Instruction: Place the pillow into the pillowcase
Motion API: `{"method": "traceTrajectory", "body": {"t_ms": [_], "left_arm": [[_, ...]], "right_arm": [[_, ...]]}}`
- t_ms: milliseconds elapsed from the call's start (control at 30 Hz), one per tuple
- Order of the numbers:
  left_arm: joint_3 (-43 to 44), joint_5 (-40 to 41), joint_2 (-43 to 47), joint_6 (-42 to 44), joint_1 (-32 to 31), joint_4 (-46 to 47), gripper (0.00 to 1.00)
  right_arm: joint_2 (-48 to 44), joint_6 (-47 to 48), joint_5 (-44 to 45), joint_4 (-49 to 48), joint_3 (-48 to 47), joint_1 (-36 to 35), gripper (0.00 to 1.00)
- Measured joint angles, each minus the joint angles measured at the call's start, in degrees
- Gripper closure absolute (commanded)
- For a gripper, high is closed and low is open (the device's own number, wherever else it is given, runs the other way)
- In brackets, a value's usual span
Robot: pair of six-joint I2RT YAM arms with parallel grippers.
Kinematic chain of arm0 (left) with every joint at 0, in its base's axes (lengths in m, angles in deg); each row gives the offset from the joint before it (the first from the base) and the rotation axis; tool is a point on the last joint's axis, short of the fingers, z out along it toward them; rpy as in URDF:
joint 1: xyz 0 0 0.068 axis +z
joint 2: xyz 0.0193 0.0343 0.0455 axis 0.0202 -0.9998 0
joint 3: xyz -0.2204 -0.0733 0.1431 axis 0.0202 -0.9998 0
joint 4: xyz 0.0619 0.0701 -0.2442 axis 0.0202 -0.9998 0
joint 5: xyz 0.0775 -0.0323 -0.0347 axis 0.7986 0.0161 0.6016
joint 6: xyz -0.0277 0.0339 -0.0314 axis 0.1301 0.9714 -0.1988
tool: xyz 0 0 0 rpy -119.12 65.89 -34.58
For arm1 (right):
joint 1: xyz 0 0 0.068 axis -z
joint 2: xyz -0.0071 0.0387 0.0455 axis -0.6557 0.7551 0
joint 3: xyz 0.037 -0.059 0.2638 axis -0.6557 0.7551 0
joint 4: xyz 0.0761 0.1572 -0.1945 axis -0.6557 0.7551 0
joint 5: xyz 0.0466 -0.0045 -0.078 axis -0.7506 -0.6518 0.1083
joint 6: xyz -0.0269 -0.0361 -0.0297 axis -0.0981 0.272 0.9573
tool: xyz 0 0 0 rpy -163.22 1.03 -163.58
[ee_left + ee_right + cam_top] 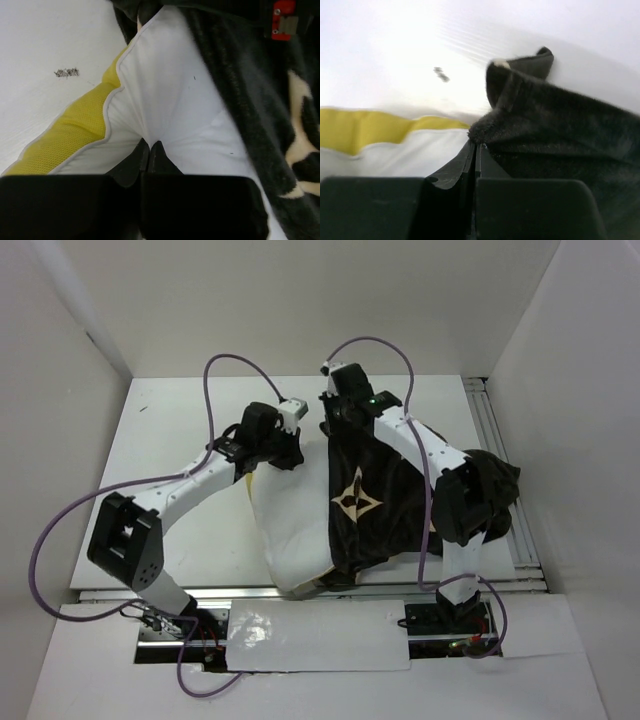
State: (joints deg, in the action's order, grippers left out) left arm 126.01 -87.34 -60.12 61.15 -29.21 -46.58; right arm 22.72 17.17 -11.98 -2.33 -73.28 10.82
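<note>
Left tool (149, 146) pressed shut on a pinch of pillow (170, 85) cover, yellow trim (75, 130) just left of it. Right tool (476, 146) clamps the hem of the pillowcase (560, 130), with the pillow just beside it. I'd say it's roughly half in.

Risk: either thin pinch slips under pull, or the plush hem bunches on the trim.

Smooth white bench (180, 410) beyond both tools, white walls (60, 360) close around.

A lab rig: white panel walls (60, 440) box in the table (190, 420)

Left arm (175, 490): stretched forward; left pincer (149, 146) clamped on pillow (170, 90). Right arm (425, 445): elbow folded, reaching forward; right pincer (475, 146) clamped on pillowcase (560, 135).
</note>
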Motion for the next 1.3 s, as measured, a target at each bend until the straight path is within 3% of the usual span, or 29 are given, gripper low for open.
{"method": "traceTrajectory", "body": {"t_ms": [267, 500, 733, 867, 1100, 1300], "left_arm": [[0.22, 10.10, 11.85, -3.61, -5.31, -1.73, 1.00], [0.20, 23.76, 21.99, -14.23, -9.70, -1.57, 1.00], [-9.40, 31.41, 27.43, -24.61, -12.04, 8.52, 1.00], [-12.96, 37.94, 26.58, -29.70, -12.90, 10.36, 1.00], [-13.60, 46.23, 22.64, -39.23, -13.14, 12.35, 1.00], [-16.65, 47.52, 18.40, -44.74, -12.94, 17.79, 1.00]], "right_arm": [[0.04, 6.88, -10.49, 11.50, -26.32, -7.67, 1.00], [-0.48, 8.94, -14.19, 13.90, -36.22, -14.58, 1.00], [-8.17, 5.27, -23.04, 8.24, -22.25, -16.13, 1.00], [-10.23, 3.19, -23.12, 4.55, -17.27, -16.11, 1.00], [-13.38, -0.59, -22.80, 1.64, -15.04, -16.48, 1.00], [-15.72, -3.50, -25.11, 0.50, -10.75, -17.44, 1.00]]}}
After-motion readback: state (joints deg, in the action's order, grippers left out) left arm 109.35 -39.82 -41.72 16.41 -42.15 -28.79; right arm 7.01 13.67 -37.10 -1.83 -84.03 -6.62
